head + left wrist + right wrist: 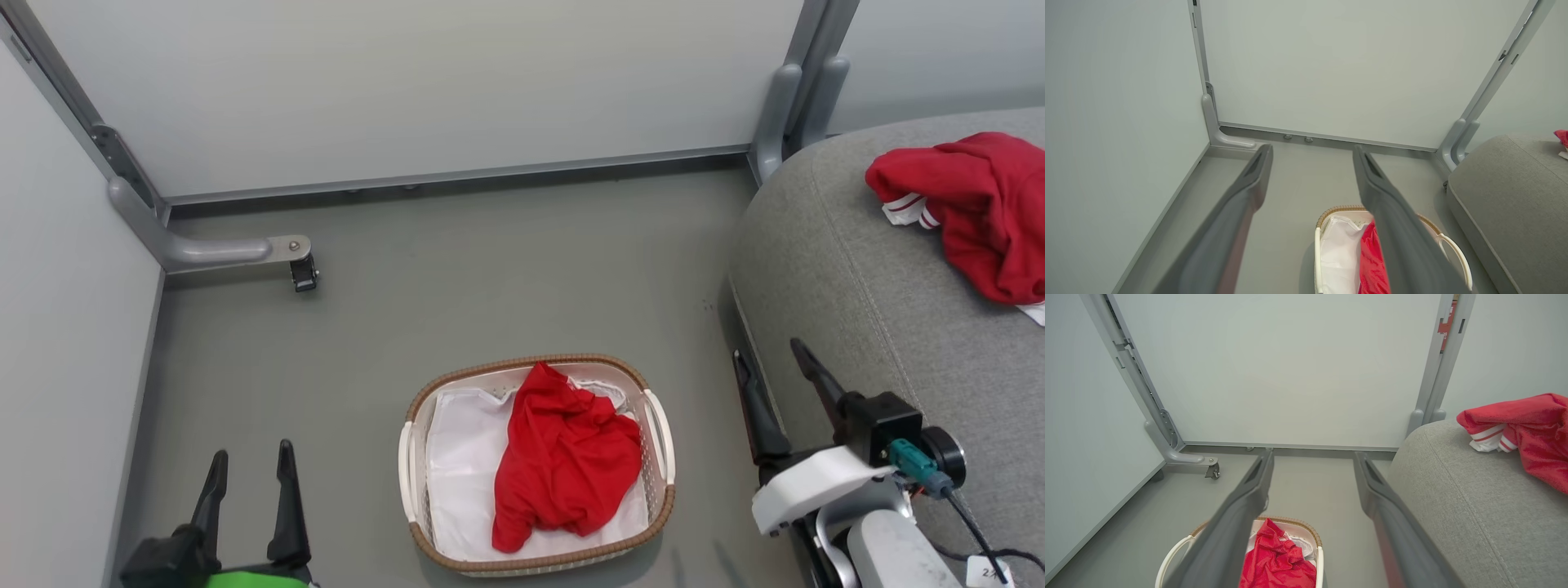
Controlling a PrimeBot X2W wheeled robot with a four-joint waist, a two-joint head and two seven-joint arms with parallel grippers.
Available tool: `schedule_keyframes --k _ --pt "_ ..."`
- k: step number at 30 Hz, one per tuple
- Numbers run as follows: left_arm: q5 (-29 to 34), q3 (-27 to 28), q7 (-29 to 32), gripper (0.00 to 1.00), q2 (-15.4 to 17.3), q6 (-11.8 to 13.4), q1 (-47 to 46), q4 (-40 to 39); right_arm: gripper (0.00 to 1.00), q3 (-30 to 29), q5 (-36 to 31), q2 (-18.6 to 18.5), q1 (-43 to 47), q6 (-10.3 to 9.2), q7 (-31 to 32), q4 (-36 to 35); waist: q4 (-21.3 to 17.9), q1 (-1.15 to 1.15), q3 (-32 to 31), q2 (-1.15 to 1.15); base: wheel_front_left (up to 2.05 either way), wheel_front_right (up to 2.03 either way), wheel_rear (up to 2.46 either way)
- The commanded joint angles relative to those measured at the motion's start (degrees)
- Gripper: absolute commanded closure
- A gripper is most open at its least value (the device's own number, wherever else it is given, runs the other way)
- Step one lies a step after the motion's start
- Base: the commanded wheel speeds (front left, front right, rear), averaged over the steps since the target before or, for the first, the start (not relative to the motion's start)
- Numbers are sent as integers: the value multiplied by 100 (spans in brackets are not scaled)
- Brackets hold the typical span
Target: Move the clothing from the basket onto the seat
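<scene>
Plain red garment (563, 461) crumpled in basket (414, 465); striped-trim garment (980, 204) on seat (857, 310); left fingers (286, 498), right fingers (755, 416) spread

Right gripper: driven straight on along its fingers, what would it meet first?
Likely the white back panel, though depth is unclear. The open right gripper points past the basket, which lies lower, and the seat runs close alongside without crossing that line.

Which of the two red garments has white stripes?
The striped garment lying on the grey seat; the plain red garment in the basket has none.
</scene>
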Motion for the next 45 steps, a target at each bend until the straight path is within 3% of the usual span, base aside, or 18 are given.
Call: schedule_keyframes --k 1,6,12,24,34,45 --pt "74 -46 -4 0 -9 -19 -200 -34 0 -60 -42 -24 -115 -8 -1 -90 -4 0 117 0 0 0 0" --pt "249 -397 -3 0 -9 -61 -578 -11 0 -349 -169 -23 -370 -8 -1 -368 -59 0 576 0 0 0 0" --pt "590 -1149 52 0 25 -125 -1618 355 0 -740 -296 -25 -978 -8 -1 -933 -225 0 1620 0 0 0 0" --pt "1163 -2853 461 0 98 -152 -3976 2713 0 -912 -91 -19 -2006 -8 -1 -1875 -897 0 3773 0 0 0 0" --pt "1111 -2987 702 0 170 -143 -5056 4394 0 -604 -24 -13 -2202 -8 -1 -2329 -1425 0 4762 0 0 0 0" --pt "1019 -2849 732 0 403 115 -5620 5379 0 -386 206 -17 -2243 -8 -1 -2615 -1723 0 5099 0 0 0 0"
